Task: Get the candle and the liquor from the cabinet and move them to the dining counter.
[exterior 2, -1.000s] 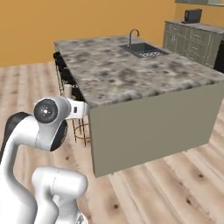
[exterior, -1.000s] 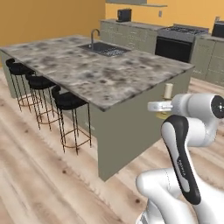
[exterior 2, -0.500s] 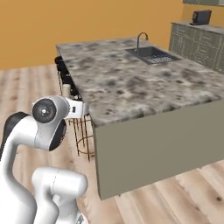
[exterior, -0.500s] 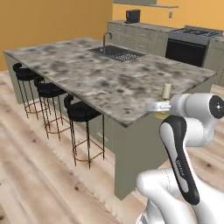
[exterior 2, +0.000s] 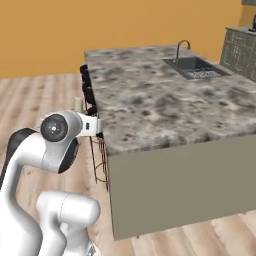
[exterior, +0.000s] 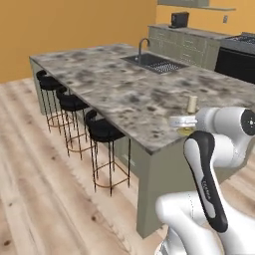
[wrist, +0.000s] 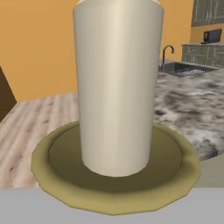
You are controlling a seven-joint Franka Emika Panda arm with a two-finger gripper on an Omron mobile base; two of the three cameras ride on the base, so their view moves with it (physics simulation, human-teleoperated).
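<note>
One candle [wrist: 117, 87] just beside dining counter [exterior: 124, 94] edge

Orange walls [exterior: 74, 30] and a light wooden floor [exterior: 35, 189] are seen, three black stools [exterior: 102, 130] are lined along one side, and grey-green cabinets [exterior: 187, 42] are set against the far wall.

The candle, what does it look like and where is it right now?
The candle is a smooth cream pillar, standing upright on a round, dull brass dish. The hand view sees it very close. In the left base view it sits small at the end of the arm, by the near edge of the dining counter, apparently still carried rather than set down. No flame shows.
</note>
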